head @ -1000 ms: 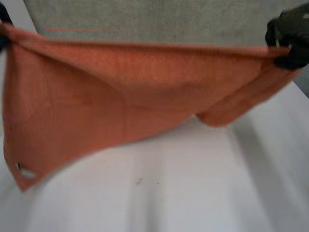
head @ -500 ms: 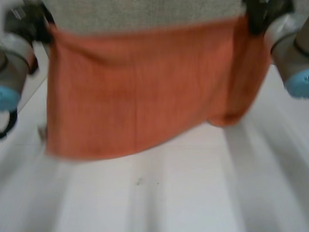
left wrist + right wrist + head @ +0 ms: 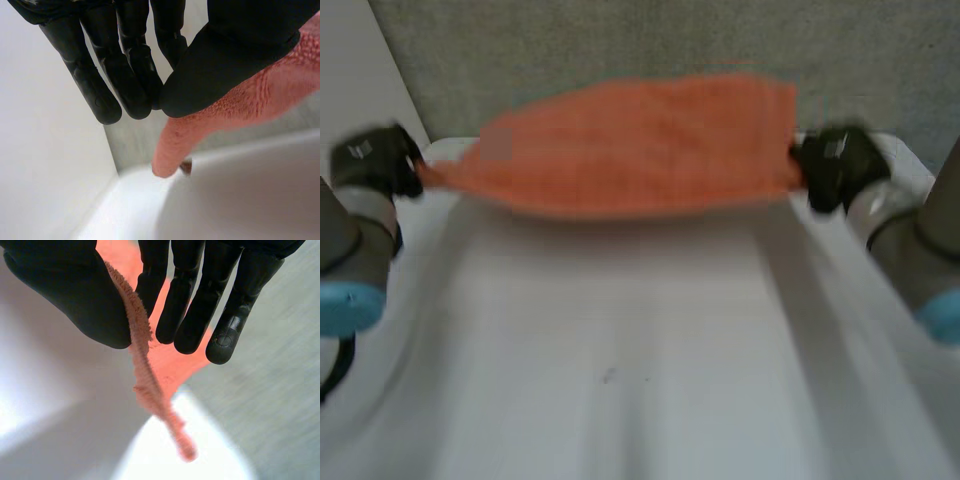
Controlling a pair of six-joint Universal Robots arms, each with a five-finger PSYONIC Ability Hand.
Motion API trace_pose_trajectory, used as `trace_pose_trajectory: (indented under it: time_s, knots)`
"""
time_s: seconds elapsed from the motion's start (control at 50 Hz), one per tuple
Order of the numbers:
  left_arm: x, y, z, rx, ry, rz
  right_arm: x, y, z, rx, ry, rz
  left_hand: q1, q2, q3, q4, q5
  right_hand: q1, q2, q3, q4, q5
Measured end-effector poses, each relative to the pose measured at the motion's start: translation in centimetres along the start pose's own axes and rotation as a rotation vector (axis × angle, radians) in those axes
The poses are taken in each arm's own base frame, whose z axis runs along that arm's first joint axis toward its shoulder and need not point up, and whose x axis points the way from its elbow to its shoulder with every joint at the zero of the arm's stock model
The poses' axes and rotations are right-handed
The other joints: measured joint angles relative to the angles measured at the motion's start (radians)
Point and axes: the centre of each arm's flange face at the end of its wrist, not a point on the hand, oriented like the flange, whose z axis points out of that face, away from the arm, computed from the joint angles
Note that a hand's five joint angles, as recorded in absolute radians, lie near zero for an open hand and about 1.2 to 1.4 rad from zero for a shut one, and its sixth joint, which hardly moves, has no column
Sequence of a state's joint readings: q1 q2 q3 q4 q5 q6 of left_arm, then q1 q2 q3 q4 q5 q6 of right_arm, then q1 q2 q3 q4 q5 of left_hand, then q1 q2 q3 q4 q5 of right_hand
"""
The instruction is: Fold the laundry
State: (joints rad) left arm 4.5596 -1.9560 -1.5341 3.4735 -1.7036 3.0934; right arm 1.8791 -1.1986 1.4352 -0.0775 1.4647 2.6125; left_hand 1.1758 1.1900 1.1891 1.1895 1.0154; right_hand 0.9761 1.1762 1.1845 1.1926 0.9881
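**Towel stretched between both hands over the table's far end**

- Orange towel (image 3: 640, 145) is up at the far end of the white table (image 3: 620, 360), spread wide and pulled sideways between the two hands. Its near edge bows slightly toward the camera. Can't tell whether the underside touches the table.
- Left hand (image 3: 375, 160) is on the towel's left corner, just beside the table's far left corner. In the left wrist view, the thumb of the hand (image 3: 235, 50) presses the towel (image 3: 250, 100) against the fingers (image 3: 100, 80), which are nearly straight and close together. That's a pinch grip. A short corner tip sticks out past the thumb, with a small dark tag (image 3: 186, 166) at its end.
- Right hand (image 3: 835, 165) is on the right corner, at about the same height. In the right wrist view, the towel edge (image 3: 137, 325) runs between the thumb of the hand (image 3: 70, 290) and the straight fingers (image 3: 190, 305), also pinched. A thin tail of cloth trails past the fingertips.
- Both arms (image 3: 350, 250) reach forward along the table's sides.
- Grey wall (image 3: 620, 40) is behind the towel.
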Motion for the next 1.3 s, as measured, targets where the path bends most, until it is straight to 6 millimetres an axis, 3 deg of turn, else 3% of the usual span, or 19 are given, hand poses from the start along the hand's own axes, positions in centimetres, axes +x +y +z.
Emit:
trace_pose_trajectory:
  time_s: [0.12, 0.14, 0.16, 0.22, 0.24, 0.28, 0.34, 0.48, 0.62, 0.76, 0.9, 1.02, 1.3]
  knots:
    - [-0.5, 4.7, -1.6, -0.173, 0.016, 0.010, -2.8, 5.0, -1.4, -0.162, -0.093, 0.036, -0.337, -0.337, -0.336, -0.338, -0.340, 0.000, 0.000, 0.000, 0.000, 0.001]
    - [-0.7, 5.5, -1.9, -0.208, 0.013, 0.013, -3.1, 5.6, -1.6, -0.177, -0.099, 0.040, -0.535, -0.549, -0.530, -0.534, -0.534, 0.000, 0.000, 0.000, 0.000, 0.001]
    - [-0.9, 6.0, -2.2, -0.235, 0.010, 0.015, -3.3, 6.0, -1.7, -0.185, -0.101, 0.043, -0.606, -0.599, -0.597, -0.599, -0.602, 0.000, 0.000, 0.000, 0.000, 0.001]
    - [-1.4, 6.4, -2.5, -0.274, 0.000, 0.018, -3.3, 6.4, -1.7, -0.189, -0.099, 0.047, -0.722, -0.729, -0.727, -0.731, -0.732, 0.000, 0.000, 0.000, 0.000, 0.001]
    - [-1.7, 6.4, -2.7, -0.290, -0.006, 0.021, -3.1, 6.5, -1.6, -0.183, -0.093, 0.049, -0.851, -0.855, -0.853, -0.856, -0.859, 0.000, 0.000, 0.000, 0.000, 0.001]
    - [-1.7, 6.3, -2.8, -0.294, -0.007, 0.022, -3.1, 6.4, -1.6, -0.180, -0.091, 0.050, -0.851, -0.855, -0.853, -0.856, -0.859, 0.000, 0.000, 0.000, 0.000, 0.001]
    - [-1.8, 4.8, -3.2, -0.275, 0.015, 0.026, -2.4, 5.6, -1.5, -0.149, -0.070, 0.070, -0.917, -0.937, -0.934, -0.937, -0.938, 0.000, 0.000, 0.000, 0.000, 0.001]
    - [-0.2, 1.9, -4.6, -0.202, 0.206, 0.031, -1.1, 3.4, -1.8, -0.085, -0.031, 0.139, -0.942, -0.967, -0.959, -0.965, -0.963, 0.000, 0.000, 0.000, 0.000, 0.001]
    - [1.0, 1.4, -6.1, -0.177, 0.413, 0.112, -0.1, 1.4, -2.4, -0.037, -0.011, 0.161, -0.942, -0.965, -0.962, -0.964, -0.963, 0.000, 0.000, 0.000, 0.000, 0.001]
    - [1.7, 3.8, -6.5, -0.170, 0.558, 0.386, 0.0, 0.5, -3.2, -0.009, -0.035, 0.159, -0.938, -0.944, -0.944, -0.945, -0.943, 0.000, 0.000, 0.000, 0.000, 0.002]
    - [1.6, 6.7, -5.8, -0.149, 0.626, 0.705, -0.5, 1.1, -3.5, -0.023, -0.063, 0.159, -0.929, -0.937, -0.936, -0.938, -0.937, 0.000, 0.000, 0.000, 0.000, 0.001]
    - [1.3, 7.9, -5.3, -0.108, 0.673, 0.903, -0.7, 1.5, -3.4, -0.035, -0.071, 0.155, -0.855, -0.866, -0.864, -0.866, -0.866, 0.000, 0.000, 0.000, 0.000, 0.001]
    - [0.8, 8.1, -5.2, -0.034, 0.757, 1.005, -1.1, 2.3, -2.9, -0.053, -0.078, 0.154, -0.607, -0.621, -0.620, -0.620, -0.621, 0.000, 0.000, 0.000, 0.000, 0.001]
